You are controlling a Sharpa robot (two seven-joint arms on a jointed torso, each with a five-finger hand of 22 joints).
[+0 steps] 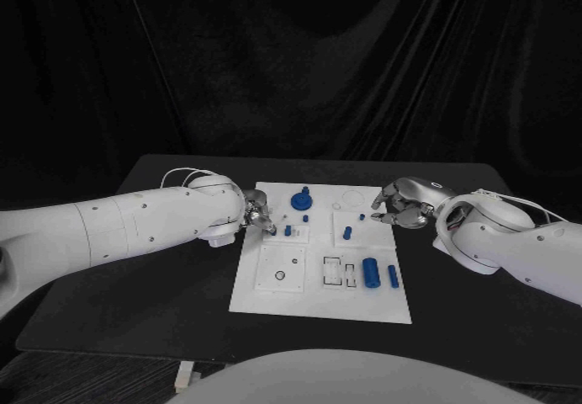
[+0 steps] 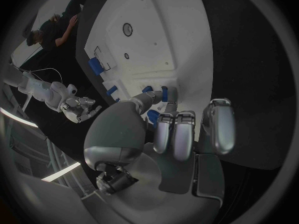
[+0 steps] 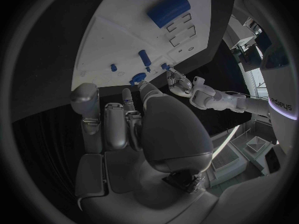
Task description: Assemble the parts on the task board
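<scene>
Black curtains hung behind the black table (image 1: 170, 303) where we worked. Our left hand (image 1: 256, 212) sat at the task board's (image 1: 321, 303) left edge, fingers touching a small blue peg (image 1: 290, 229); we could not tell whether it was pinched. Our right hand (image 1: 398, 204) hovered over the board's far right corner, fingers curled loosely, holding nothing. Farther out lay a round blue knob (image 1: 301, 200), another blue peg (image 1: 347, 233), and two blue cylinders (image 1: 371, 273) near the right edge.
</scene>
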